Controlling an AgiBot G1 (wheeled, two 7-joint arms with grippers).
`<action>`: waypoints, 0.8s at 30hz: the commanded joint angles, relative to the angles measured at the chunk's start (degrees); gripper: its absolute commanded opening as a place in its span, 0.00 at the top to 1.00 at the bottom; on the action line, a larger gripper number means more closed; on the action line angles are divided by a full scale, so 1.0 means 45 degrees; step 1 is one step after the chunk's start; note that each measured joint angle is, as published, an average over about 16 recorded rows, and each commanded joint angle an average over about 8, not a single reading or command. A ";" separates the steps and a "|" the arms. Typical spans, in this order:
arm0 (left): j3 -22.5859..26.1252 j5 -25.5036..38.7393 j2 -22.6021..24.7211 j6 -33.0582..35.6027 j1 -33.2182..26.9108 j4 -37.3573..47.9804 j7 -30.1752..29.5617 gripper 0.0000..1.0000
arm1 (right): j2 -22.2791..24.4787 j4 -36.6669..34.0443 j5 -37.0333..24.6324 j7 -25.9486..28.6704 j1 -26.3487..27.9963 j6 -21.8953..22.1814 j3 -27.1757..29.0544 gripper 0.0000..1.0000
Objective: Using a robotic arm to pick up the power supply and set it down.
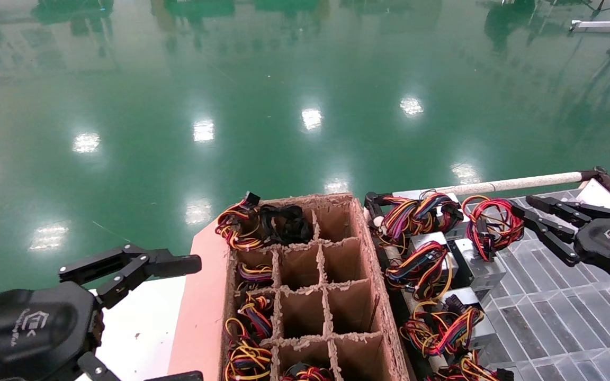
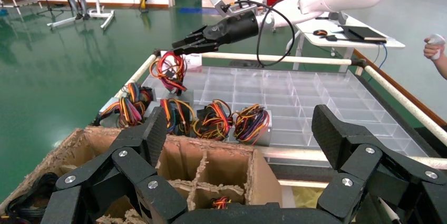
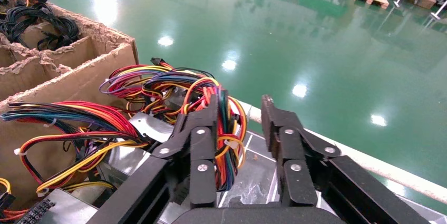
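Two hands: left [image 1: 141,267] spread open, right only slightly open. One cardboard box [image 1: 207,296] split into cells. About five wired grey supplies [image 1: 482,267] beside it. At least five wire bundles [image 1: 247,312] inside the cells.

Both grippers' fingers [image 1: 543,219] apart

Head camera looks down and forward over the cardboard divider box [image 1: 310,296] at six o'clock. Left wrist camera faces across that box [image 2: 211,166] toward the wire bundles [image 2: 211,121]. Right wrist camera sits close above those bundles [image 3: 158,97], box edge [image 3: 79,71] shared.
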 commanded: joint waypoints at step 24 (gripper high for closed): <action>0.0000 -0.0005 -0.0001 -0.0004 0.0002 0.0004 0.0000 0.00 | 0.0175 0.0688 0.0509 0.1893 0.0021 -0.1729 0.0504 0.00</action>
